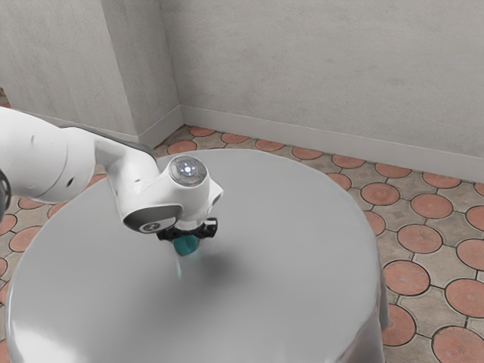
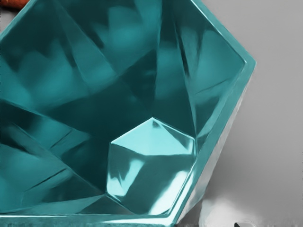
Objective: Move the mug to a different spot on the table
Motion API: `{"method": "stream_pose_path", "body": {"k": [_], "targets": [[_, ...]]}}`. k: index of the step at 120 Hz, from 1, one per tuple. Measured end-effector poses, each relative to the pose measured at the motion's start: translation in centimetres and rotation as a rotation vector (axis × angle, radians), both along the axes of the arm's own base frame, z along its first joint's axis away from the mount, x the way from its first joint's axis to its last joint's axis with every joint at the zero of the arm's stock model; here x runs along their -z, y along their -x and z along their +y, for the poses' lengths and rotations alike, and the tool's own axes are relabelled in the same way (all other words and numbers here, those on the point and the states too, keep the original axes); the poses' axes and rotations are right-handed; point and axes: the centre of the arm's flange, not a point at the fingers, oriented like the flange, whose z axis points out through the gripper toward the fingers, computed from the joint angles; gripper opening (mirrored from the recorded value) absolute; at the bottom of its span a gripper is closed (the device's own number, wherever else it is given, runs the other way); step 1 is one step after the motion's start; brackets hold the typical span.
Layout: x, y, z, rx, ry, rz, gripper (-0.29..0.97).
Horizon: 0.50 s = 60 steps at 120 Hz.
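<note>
teal mug point(image 1: 184, 246) directly under our gripper point(image 1: 187, 234), whose grasp we cannot tell; grey table point(image 1: 302, 227) rim well apart on all sides.

The mug point(image 1: 184, 246) is glossy teal, and its flat angular facets go from dark teal to a pale turquoise bottom. The table point(image 1: 302, 227) is plain light grey. The arm point(image 1: 45, 162) is white and its gripper point(image 1: 186, 236) is black. The floor point(image 1: 431, 206) has round terracotta tiles in a grey ground. The walls point(image 1: 340, 60) are pale grey and the skirting point(image 1: 340, 141) is white.
</note>
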Motion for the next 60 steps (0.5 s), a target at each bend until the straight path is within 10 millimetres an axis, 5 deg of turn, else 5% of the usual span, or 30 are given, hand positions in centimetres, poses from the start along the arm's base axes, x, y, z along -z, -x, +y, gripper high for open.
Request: {"method": "stream_pose_path", "body": {"k": [38, 60], "targets": [[-1.5, 2.6, -1.0, -0.039, 0.061, 0.008, 0.49], [-6.0, 4.9, -3.8, -0.008, 0.116, -0.03, 0.56]]}}
